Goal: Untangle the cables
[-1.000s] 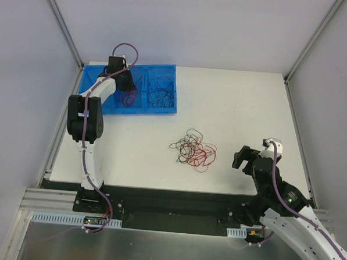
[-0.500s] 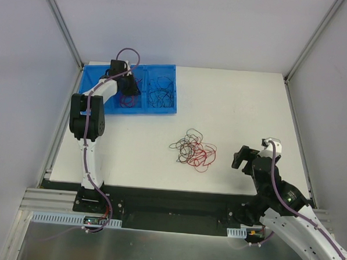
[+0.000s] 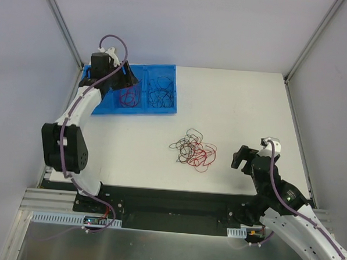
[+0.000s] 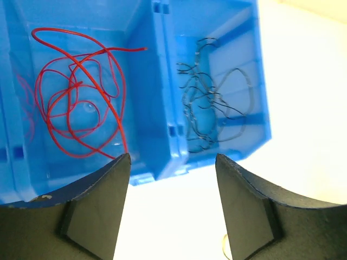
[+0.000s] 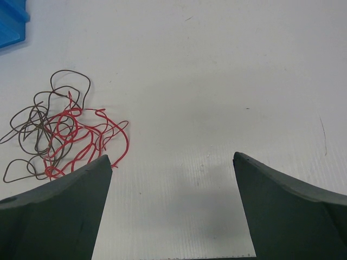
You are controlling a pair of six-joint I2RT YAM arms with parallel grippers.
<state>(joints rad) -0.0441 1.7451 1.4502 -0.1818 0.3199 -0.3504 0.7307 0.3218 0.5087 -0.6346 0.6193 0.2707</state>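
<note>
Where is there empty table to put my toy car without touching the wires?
The widest bare patch is the far right of the table, between the blue bin and the right edge. Another lies near left, between the bin and the tangled cables. Crowded: the middle tangle and the bin, with red wire and black wires inside.

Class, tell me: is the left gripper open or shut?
Open. The left gripper has its fingers apart above the bin, nothing between them.
</note>
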